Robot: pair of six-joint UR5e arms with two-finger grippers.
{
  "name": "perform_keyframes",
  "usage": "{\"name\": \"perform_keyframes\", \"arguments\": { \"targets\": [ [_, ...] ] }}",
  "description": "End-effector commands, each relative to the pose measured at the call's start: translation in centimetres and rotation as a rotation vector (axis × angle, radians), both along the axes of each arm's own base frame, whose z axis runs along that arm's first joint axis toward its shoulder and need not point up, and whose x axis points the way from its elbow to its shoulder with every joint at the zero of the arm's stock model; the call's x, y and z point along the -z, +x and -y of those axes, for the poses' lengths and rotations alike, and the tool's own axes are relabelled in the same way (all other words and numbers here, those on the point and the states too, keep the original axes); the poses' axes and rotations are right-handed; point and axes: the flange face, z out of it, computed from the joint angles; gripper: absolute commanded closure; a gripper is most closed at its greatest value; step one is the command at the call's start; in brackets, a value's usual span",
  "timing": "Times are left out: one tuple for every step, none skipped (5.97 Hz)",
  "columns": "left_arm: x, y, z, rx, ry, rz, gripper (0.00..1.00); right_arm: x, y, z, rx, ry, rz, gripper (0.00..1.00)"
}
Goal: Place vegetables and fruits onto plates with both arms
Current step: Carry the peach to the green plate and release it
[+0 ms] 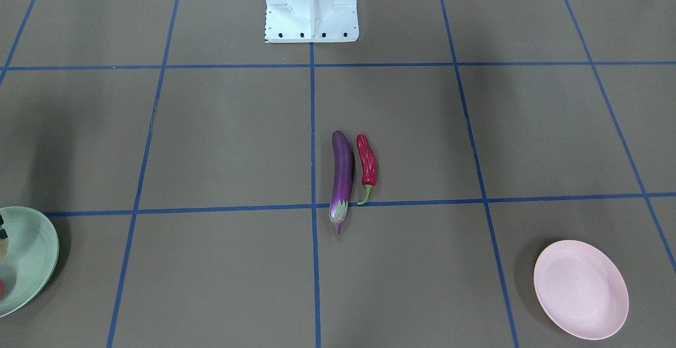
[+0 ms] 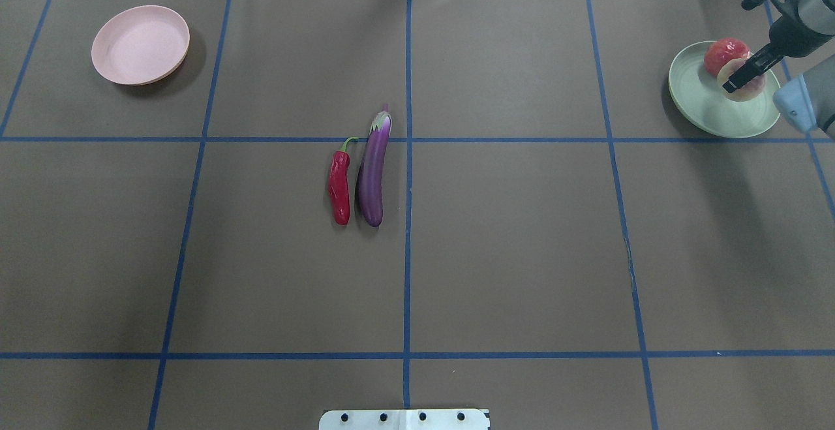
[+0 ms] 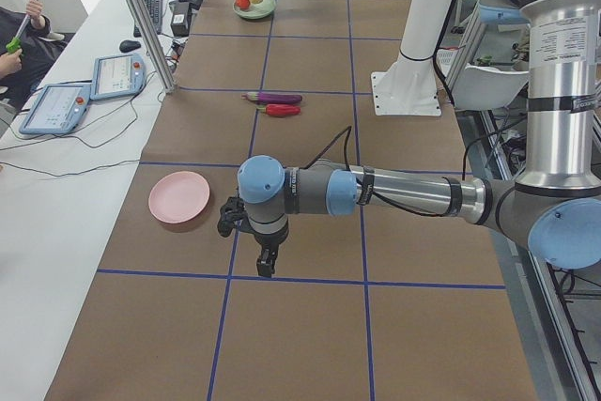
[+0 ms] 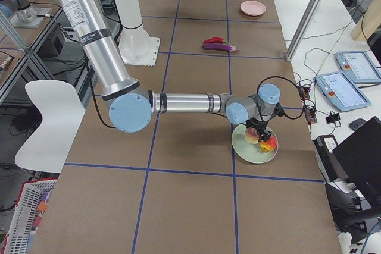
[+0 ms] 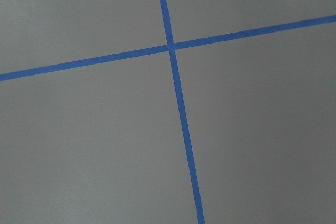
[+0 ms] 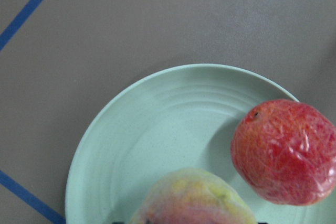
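1. Take the eggplant (image 2: 373,172) as your marker. It lies lengthwise near the middle of the table (image 2: 522,254), with its cap end pointing away from the robot.
2. The chili pepper (image 2: 338,188) lies just beside the eggplant on the robot's left, parallel to it, with its green stem pointing the same way as the cap.
3. The pink plate (image 2: 140,45) sits well apart from the eggplant, off to the robot's left and toward the far edge.
4. The mint green plate (image 2: 708,107) sits well apart from the eggplant on the robot's right. It carries the pomegranate-like fruit (image 6: 283,153) and the peach (image 6: 191,198), close together.
5. The right gripper (image 2: 736,79) is at the peach, with one black finger lying across it in the overhead view — you cannot tell whether it is clamped on the fruit or loose.
6. The left gripper (image 3: 268,268) points down over the table near the pink plate, far from the eggplant. Only the side view shows it, so you cannot tell its opening — its wrist camera shows just a blue tape cross (image 5: 170,47).
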Motion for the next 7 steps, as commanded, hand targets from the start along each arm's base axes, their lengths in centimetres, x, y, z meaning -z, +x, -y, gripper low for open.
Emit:
{"name": "perform_keyframes", "arguments": {
  "targets": [
    [0.0,0.0,0.0,0.000,0.000,0.000,0.00,0.6,2.9,0.4,-0.151,-0.120,0.045,0.01],
    [0.1,0.0,0.1,0.000,0.001,0.000,0.00,0.9,6.1,0.4,-0.224,-0.212,0.121,0.01],
    [0.1,0.0,0.1,-0.001,0.002,0.000,0.00,-0.2,12.5,-1.7,-0.313,-0.276,0.130,0.01],
    [0.1,0.0,0.1,-0.001,0.004,0.000,0.00,1.0,17.7,-4.4,-0.377,-0.304,0.120,0.01],
    [0.5,0.0,0.2,0.000,0.012,0.000,0.00,-1.5,20.9,-9.2,-0.377,-0.286,0.106,0.00],
    [1.3,0.1,0.4,-0.003,0.036,0.002,0.00,-3.8,22.8,-12.8,-0.385,-0.302,0.095,0.00],
    [2.2,1.3,1.6,-0.023,0.057,0.001,0.00,-5.7,22.7,-16.7,-0.387,-0.336,0.090,0.00]
  ]
}}
